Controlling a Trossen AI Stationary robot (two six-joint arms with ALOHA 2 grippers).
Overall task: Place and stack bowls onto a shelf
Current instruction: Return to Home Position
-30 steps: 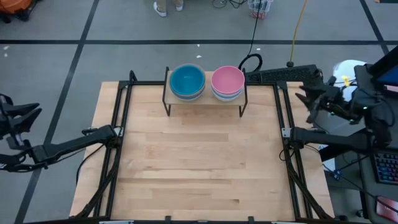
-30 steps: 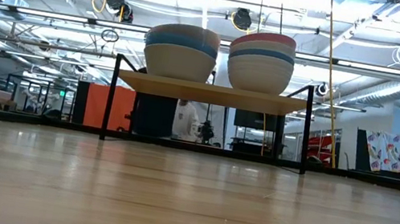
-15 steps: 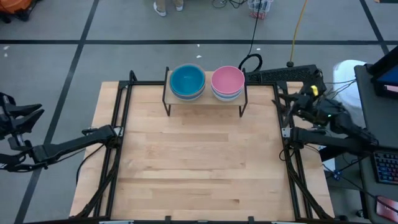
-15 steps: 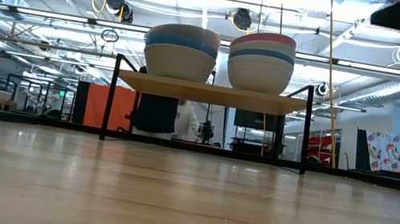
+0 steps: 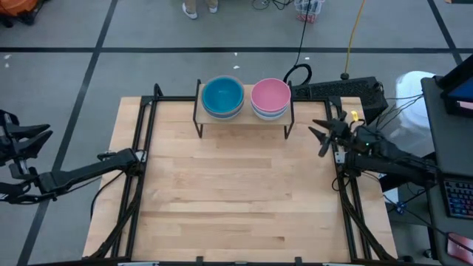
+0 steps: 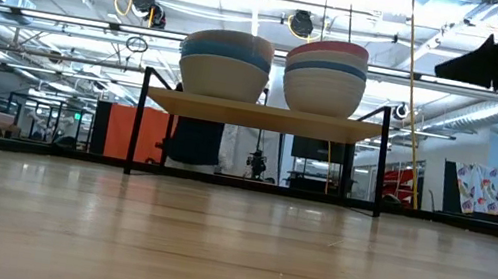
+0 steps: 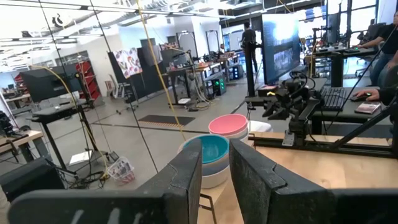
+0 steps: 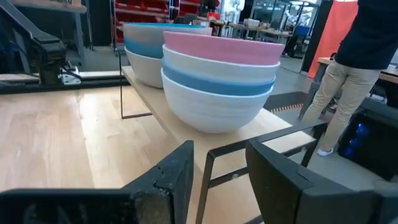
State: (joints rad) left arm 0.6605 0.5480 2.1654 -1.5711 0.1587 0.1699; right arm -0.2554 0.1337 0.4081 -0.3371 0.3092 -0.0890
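As the right gripper [image 5: 319, 137] hangs over the right edge of the wooden table [image 5: 236, 199], we see its two fingers partly open, with nothing between them. The small wooden shelf [image 5: 246, 114] stands just ahead of this gripper, close to it but not touching.

The stack of bowls nearest the gripper is the pink-topped stack [image 5: 270, 97]. Under its pink bowl sit a white bowl, a blue one and a white one at the base. The blue-topped stack [image 5: 222, 96] stands beyond it, at the shelf's far end from the gripper. The two stacks sit side by side and fill the plank.

The left gripper [image 5: 43, 137] waits off the table's left side, well away from the shelf. We see a narrow gap between its fingers, and it holds nothing. A person [image 8: 354, 62] stands behind the shelf.
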